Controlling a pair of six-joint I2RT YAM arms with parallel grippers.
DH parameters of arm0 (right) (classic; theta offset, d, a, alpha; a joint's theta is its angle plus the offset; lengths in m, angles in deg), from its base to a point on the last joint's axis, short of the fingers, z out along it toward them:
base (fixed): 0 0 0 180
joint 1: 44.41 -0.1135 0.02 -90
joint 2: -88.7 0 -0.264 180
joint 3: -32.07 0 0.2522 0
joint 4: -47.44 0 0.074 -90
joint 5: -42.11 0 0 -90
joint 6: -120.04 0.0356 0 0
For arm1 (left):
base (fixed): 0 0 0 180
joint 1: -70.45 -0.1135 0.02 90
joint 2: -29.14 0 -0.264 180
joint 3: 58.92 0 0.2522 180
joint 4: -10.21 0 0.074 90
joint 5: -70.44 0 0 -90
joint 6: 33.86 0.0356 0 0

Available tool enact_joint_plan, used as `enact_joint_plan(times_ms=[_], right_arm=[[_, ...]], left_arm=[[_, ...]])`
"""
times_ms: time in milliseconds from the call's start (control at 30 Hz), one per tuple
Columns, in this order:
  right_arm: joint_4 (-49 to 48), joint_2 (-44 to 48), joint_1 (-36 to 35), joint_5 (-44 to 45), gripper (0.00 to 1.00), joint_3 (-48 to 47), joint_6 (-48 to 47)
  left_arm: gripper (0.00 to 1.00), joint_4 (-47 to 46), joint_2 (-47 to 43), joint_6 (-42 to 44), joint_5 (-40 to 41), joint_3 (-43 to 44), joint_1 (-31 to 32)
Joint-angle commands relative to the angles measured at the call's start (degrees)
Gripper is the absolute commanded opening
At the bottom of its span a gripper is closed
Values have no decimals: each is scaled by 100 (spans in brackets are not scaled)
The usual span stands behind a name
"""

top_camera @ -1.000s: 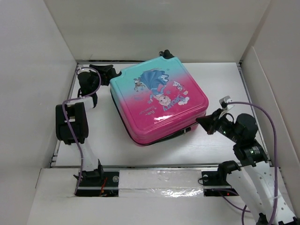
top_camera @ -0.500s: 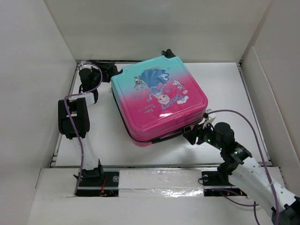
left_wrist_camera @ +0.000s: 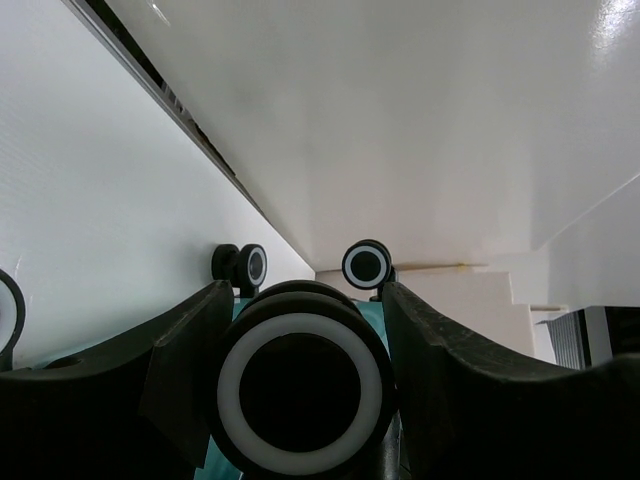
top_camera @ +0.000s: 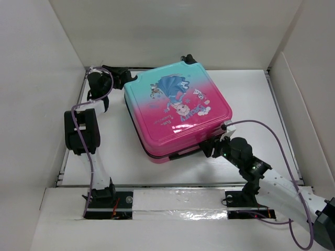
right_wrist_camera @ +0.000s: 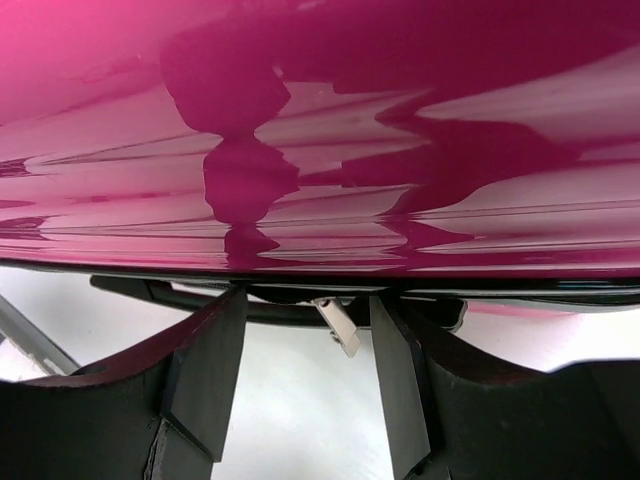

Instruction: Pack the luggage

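The luggage (top_camera: 178, 112), a pink-to-teal hard-shell case with a cartoon print, lies flat and turned at an angle on the white table. Its lid is down, with a dark gap along the near edge. At the case's back left corner my left gripper (top_camera: 128, 78) is shut on a black-and-white wheel (left_wrist_camera: 300, 380). Two more wheels (left_wrist_camera: 367, 265) show behind it. My right gripper (top_camera: 209, 148) is open at the near right edge, under the pink shell (right_wrist_camera: 320, 130). A small metal zipper pull (right_wrist_camera: 338, 328) hangs between its fingers (right_wrist_camera: 215, 350), touching neither.
White walls (top_camera: 47, 78) enclose the table on the left, back and right. A raised white ledge (top_camera: 172, 201) runs along the near edge by the arm bases. Purple cables (top_camera: 261, 123) loop off both arms.
My right arm has swung left and down to the luggage's near right edge, and its jaws have gone from shut to open. The left gripper has stayed on the wheel.
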Motion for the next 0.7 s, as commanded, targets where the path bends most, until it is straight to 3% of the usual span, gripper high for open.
enact_joint_plan(times_ms=[0,267,333,367,500,667], right_arm=[[-732,-172,-35,461,58,79,28],[-582,-446,-35,504,54,87,63],[-723,-428,-35,495,49,149,81],[-715,-420,-35,487,41,150,81],[-522,-411,-97,618,35,106,28],[-486,-297,-158,636,46,185,28]], left_arm=[[0,-451,-210,56,-201,526,56],[0,-406,202,100,-297,596,56],[0,-389,255,117,-263,614,56],[0,-371,299,135,-262,623,56],[0,-362,361,144,-253,623,56],[0,-380,344,153,-210,597,56]])
